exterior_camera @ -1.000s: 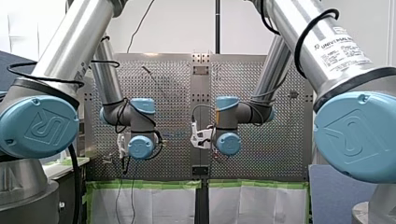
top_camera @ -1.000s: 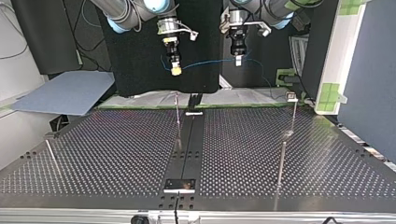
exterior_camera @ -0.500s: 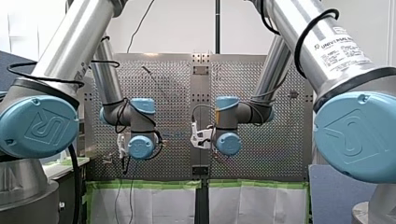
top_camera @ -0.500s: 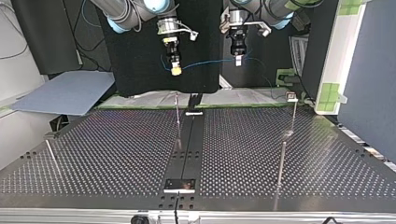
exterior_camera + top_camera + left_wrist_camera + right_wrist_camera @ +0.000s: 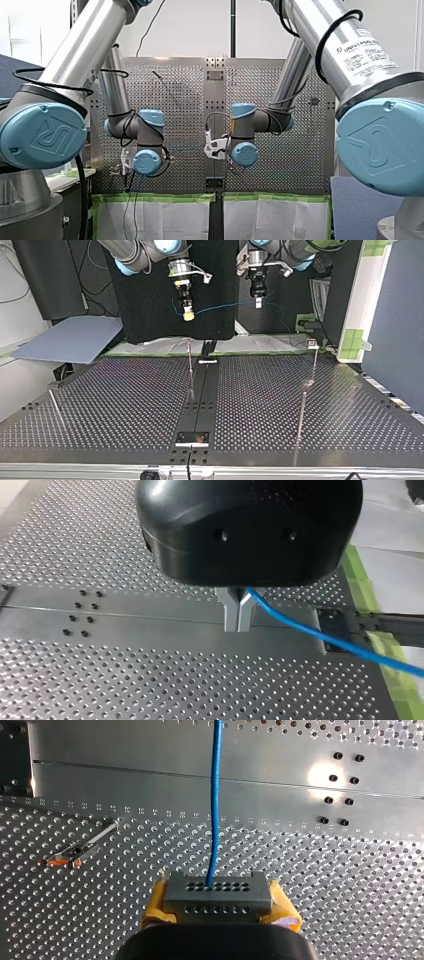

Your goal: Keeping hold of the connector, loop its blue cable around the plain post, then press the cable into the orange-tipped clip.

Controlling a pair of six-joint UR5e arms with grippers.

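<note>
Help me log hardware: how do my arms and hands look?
My left arm and right arm are silver tubes with light-blue joint caps and black cables; the right bears a Universal Robots label. My left hand is black with metal fingers; my right hand has yellow pads.

Setting: robotics laboratory. It is indicated by a perforated metal table (image 5: pixel 115 405) fitted with thin posts (image 5: pixel 301 415), two silver-and-blue industrial arms (image 5: pixel 75 65) mounted beside it, edges marked with green tape (image 5: pixel 165 197), and a black screen (image 5: pixel 145 315) hung behind.
</note>
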